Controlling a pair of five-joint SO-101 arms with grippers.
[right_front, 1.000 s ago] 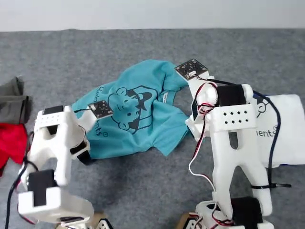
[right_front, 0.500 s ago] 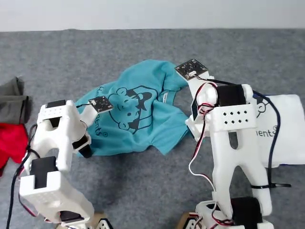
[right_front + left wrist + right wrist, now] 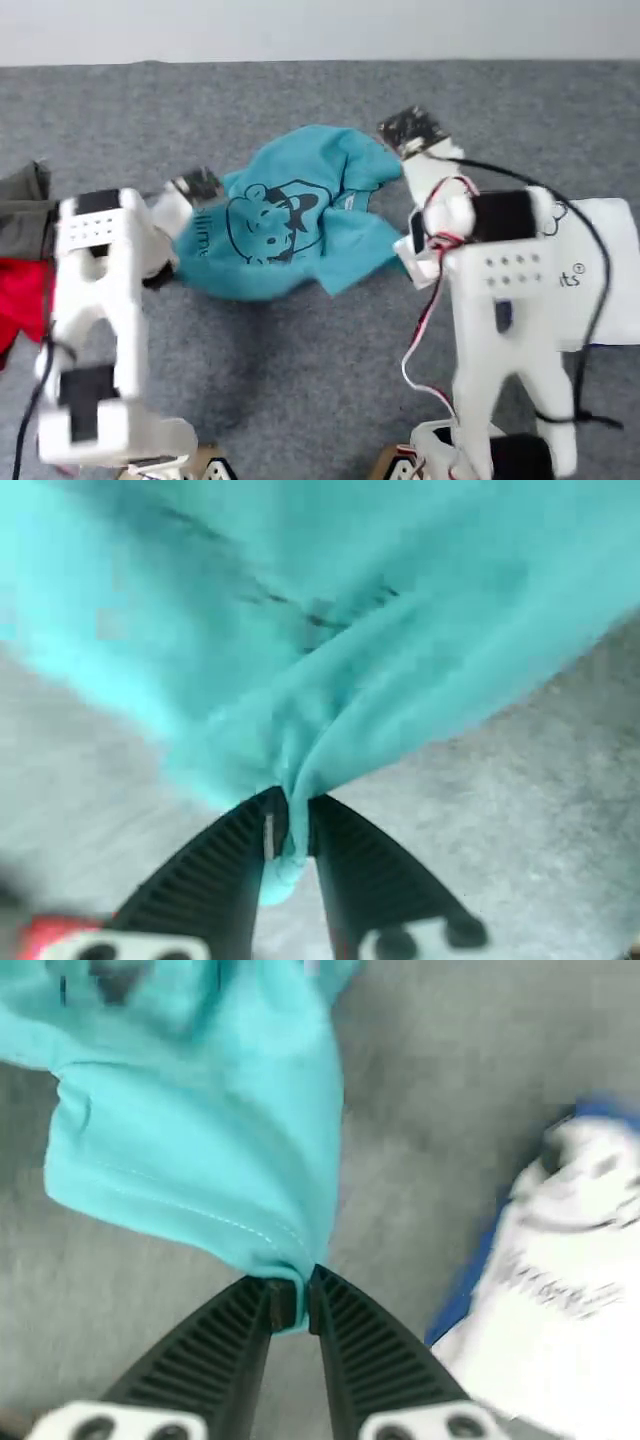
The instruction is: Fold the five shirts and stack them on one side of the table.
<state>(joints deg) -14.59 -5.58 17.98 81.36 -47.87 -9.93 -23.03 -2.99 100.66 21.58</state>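
Left hand (image 3: 290, 815) first: both fingers are pressed together on a bunched fold of the teal shirt (image 3: 340, 630), with a tuft of cloth squeezed between the tips. From that grip the fabric spreads wide, with dark lines of its print (image 3: 300, 615) running across it, and the grey bench (image 3: 540, 780) shows past its edge.

Now my right hand (image 3: 292, 1300): it is pinching the same teal shirt at a hemmed corner. The stitched edge runs off to one side, and the cloth hangs in a long flat fold from the tips.

From above, the teal shirt sits rumpled in the middle of the bench, between my two arms. Its cartoon print faces up. One edge is drawn toward my left hand and the far corner is drawn up toward my right.

The white shirt (image 3: 600, 290) lies flat on the bench by my right arm, which partly covers it. It is near the teal one but apart from it, and my right wrist view shows a blue edge along it.

At the far left edge of the bench are the red shirt (image 3: 20, 290) and, just behind it, the dark grey shirt (image 3: 25, 215). Both are crumpled and well apart from the teal one.
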